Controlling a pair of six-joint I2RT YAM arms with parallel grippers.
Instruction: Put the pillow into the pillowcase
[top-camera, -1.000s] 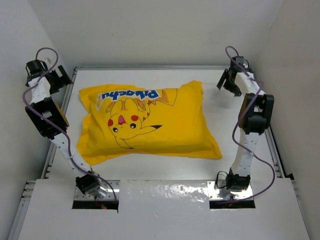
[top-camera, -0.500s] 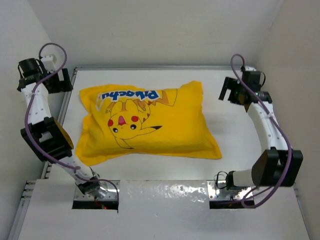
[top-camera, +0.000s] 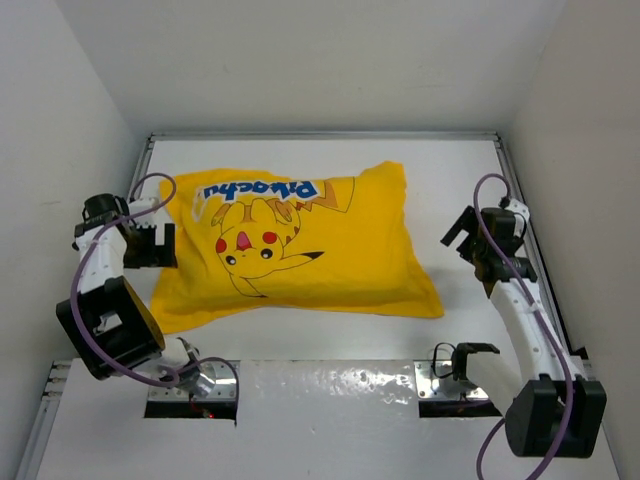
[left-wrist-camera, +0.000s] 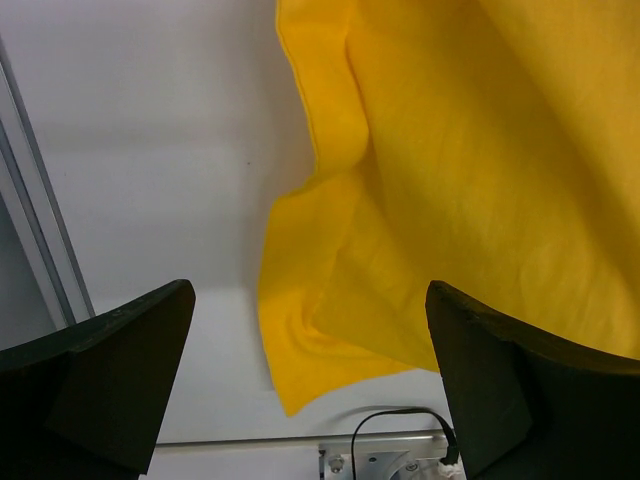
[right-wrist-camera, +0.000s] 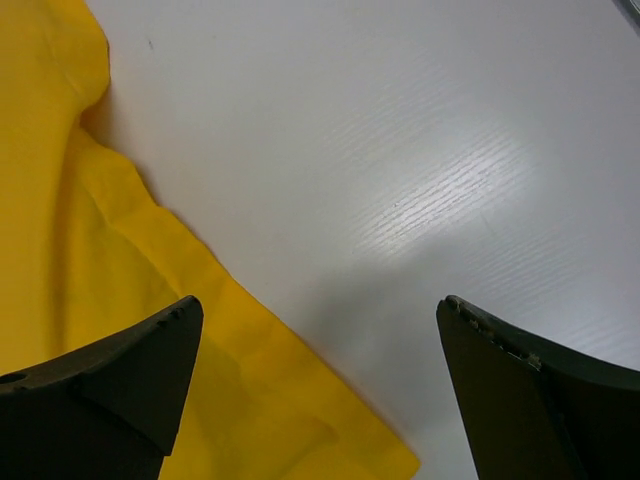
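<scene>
Plainly the pillowcase (top-camera: 295, 240) lay plump at the middle of the counter (top-camera: 455, 175). No cream pillow showed in any view, so it was probably already inside. The left pincer (top-camera: 152, 245) at the pillowcase's nine o'clock and the right pincer (top-camera: 462, 238) at its three o'clock both gaped wide, holding nothing. Thin, soft, light cloth would likely bunch and slip, so the flat corner flaps looked the best hold. The left wrist view showed the loose, layered seven o'clock corner (left-wrist-camera: 300, 370); only the top view showed the print.

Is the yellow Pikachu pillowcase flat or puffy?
Puffy: the pillowcase bulges in the middle, with flat loose edges on the table.
</scene>
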